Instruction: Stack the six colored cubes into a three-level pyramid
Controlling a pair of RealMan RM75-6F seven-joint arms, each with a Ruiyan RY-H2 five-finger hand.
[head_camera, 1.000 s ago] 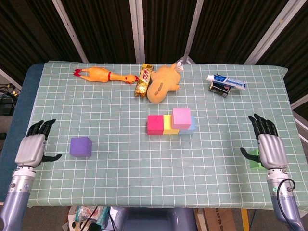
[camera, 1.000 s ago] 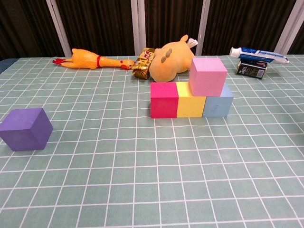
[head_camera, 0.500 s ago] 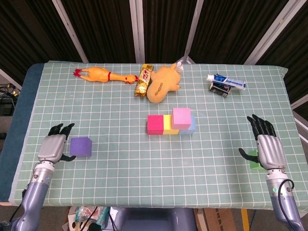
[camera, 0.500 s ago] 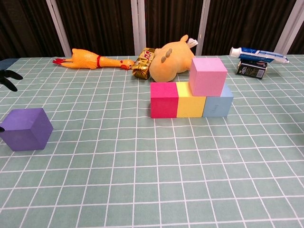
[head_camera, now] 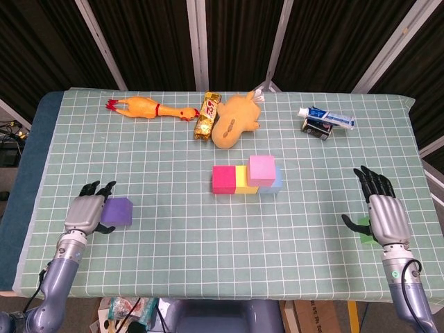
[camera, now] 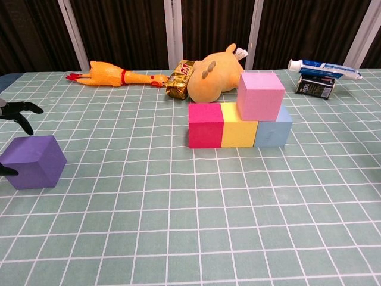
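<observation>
Bare mat (head_camera: 166, 201) between purple cube (head_camera: 118, 211), stack (head_camera: 248, 176)

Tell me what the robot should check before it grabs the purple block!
1. Left hand beside the purple cube, fingers apart: ok.
2. Purple cube gripped: not ok, no grip shows.
3. Bottom row, red cube, yellow cube and blue cube, touching in a line: ok.
4. Pink cube seated on the row: ok.
5. Free spot over red and yellow: ok.
6. Green cube under the right hand: not held.
</observation>
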